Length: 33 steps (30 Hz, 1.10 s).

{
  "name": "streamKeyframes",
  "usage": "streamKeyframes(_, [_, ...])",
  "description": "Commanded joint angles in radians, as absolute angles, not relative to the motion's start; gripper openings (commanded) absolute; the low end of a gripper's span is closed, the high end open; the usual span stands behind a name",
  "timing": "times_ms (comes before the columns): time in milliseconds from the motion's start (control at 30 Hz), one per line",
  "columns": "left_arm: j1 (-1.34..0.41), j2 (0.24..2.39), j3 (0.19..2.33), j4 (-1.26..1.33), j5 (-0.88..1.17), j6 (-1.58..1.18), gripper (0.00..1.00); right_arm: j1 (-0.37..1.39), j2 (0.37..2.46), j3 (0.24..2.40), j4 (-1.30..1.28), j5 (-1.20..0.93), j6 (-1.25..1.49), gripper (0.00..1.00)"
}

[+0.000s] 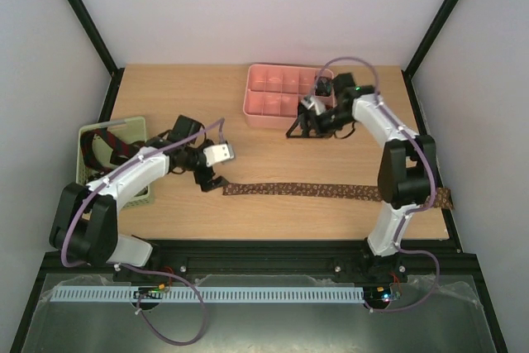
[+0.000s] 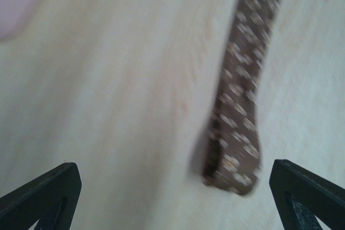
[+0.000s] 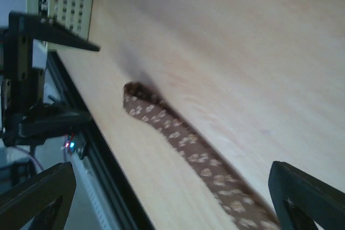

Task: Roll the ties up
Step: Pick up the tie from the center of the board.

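A brown tie (image 1: 331, 191) with tiny pale print lies flat and stretched along the table's front, from left of centre to the right edge. My left gripper (image 1: 210, 178) hovers open just off its narrow left end. In the left wrist view that end (image 2: 235, 157) lies between the spread fingers (image 2: 46, 195), touching neither. My right gripper (image 1: 299, 127) is open near the pink tray, well back from the tie. In the right wrist view the tie (image 3: 186, 141) runs diagonally below it. More ties (image 1: 113, 146), dark and red-striped, sit in the green basket.
The pale green slotted basket (image 1: 89, 164) stands at the left edge beside the left arm. A pink compartmented tray (image 1: 263, 110) sits at the back centre, close to the right gripper. The right arm's elbow (image 1: 405, 173) hangs over the tie's right part. A black frame rail borders the front edge.
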State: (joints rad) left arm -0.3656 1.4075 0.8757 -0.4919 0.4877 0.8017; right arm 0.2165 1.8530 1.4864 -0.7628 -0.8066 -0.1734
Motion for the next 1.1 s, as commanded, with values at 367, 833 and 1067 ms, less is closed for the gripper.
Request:
streamKeyframes(367, [-0.518, 1.381, 0.699, -0.365, 0.328, 0.856, 0.91, 0.582, 1.824, 1.104, -0.159, -0.919, 0.340, 0.89])
streamKeyframes(833, [-0.515, 1.437, 0.693, -0.343, 0.322, 0.873, 0.71, 0.635, 2.030, 1.207, -0.155, -0.908, 0.410, 0.01])
streamKeyframes(1067, [-0.514, 1.467, 0.685, -0.324, 0.305, 0.881, 0.67, 0.635, 2.149, 1.267, -0.255, -0.866, 0.333, 0.01])
